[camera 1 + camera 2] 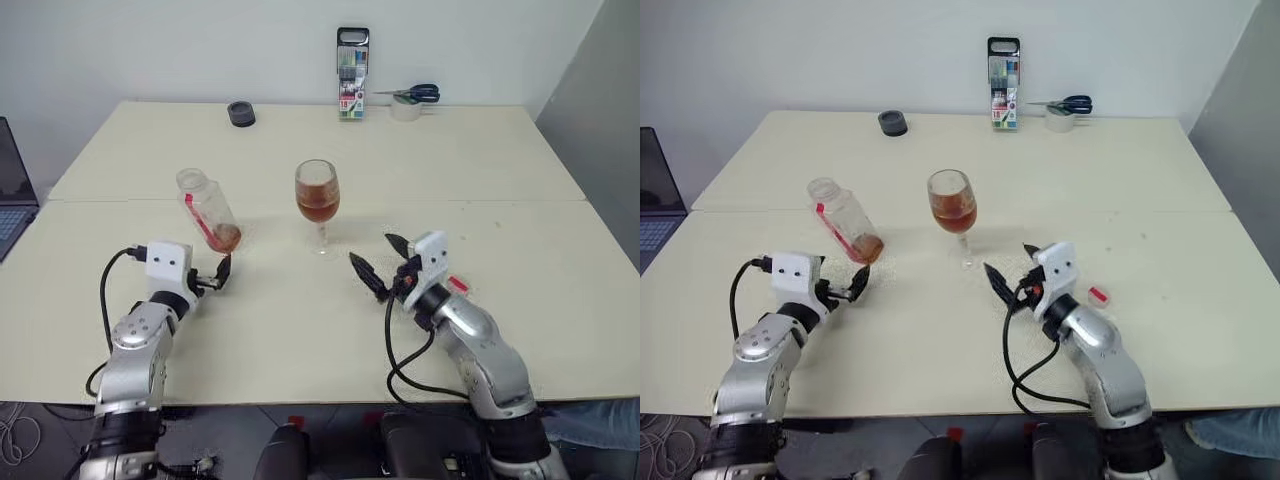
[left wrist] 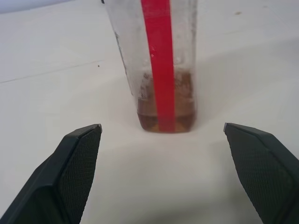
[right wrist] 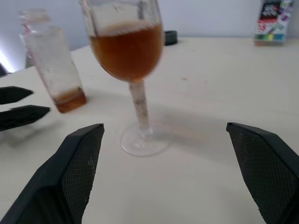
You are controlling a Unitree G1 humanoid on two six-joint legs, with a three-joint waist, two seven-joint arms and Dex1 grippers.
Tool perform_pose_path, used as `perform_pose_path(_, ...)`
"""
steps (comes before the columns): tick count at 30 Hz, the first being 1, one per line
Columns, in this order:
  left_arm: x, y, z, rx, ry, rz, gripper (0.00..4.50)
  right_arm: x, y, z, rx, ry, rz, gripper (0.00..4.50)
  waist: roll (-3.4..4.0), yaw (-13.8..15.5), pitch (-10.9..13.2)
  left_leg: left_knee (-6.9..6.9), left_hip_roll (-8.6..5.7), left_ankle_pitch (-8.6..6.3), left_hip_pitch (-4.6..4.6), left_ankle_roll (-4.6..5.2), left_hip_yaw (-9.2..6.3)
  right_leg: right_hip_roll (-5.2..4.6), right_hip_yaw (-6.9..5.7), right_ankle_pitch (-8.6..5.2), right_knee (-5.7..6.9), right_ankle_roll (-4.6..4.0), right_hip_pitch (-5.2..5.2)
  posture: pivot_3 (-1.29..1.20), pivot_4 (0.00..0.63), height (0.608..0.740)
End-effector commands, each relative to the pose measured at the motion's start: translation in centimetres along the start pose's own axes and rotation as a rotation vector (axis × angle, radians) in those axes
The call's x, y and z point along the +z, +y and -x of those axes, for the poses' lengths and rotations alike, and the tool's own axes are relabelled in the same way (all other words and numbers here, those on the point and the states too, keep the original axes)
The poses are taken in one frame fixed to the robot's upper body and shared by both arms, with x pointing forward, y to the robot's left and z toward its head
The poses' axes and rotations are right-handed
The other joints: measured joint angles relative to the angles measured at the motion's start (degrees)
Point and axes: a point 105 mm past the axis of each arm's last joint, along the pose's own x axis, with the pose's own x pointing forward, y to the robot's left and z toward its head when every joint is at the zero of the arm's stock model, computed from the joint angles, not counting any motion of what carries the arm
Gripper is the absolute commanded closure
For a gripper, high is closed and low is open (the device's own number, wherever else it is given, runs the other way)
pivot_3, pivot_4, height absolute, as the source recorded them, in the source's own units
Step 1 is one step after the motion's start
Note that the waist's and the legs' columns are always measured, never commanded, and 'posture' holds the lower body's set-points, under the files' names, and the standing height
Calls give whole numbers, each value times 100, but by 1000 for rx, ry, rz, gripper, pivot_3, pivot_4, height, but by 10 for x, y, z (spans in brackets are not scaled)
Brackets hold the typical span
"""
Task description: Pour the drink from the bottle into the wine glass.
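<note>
The wine glass [image 1: 318, 200] stands mid-table, its bowl about half full of amber drink [image 3: 127, 49]. To its left the clear bottle [image 1: 208, 210] with a red stripe stands uncapped on the table, a little reddish-brown drink [image 2: 163, 119] left at its bottom. My left gripper [image 1: 218, 272] is open just short of the bottle's base and apart from it. My right gripper [image 1: 380, 257] is open too, level and pointing at the glass's foot [image 3: 140, 142] from the near right, touching nothing.
A small red-and-white cap [image 1: 457, 284] lies beside my right wrist. Along the far edge are a marker-pen case [image 1: 352, 75], scissors on a tape roll [image 1: 410, 100] and a black round object [image 1: 241, 113]. A laptop [image 1: 10, 195] sits at the left edge.
</note>
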Motion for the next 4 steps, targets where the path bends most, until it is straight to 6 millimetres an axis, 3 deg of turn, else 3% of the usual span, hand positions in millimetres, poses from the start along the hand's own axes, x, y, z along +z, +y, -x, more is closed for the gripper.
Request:
perform_pose_path(1,16,-9,5,-22,-64,-12,17,8,-6,3,-72,-72,40,0,0,8,0,-1,-1,-1,9,1,2,1,-1,0,1,0,7,0,150,740)
perform_pose_path(4,17,-12,7,-32,-80,-9,17,5,-8,4,-101,-76,34,0,0,7,0,-9,4,-2,36,4,4,12,-1,-1,-4,0,30,0,150,740)
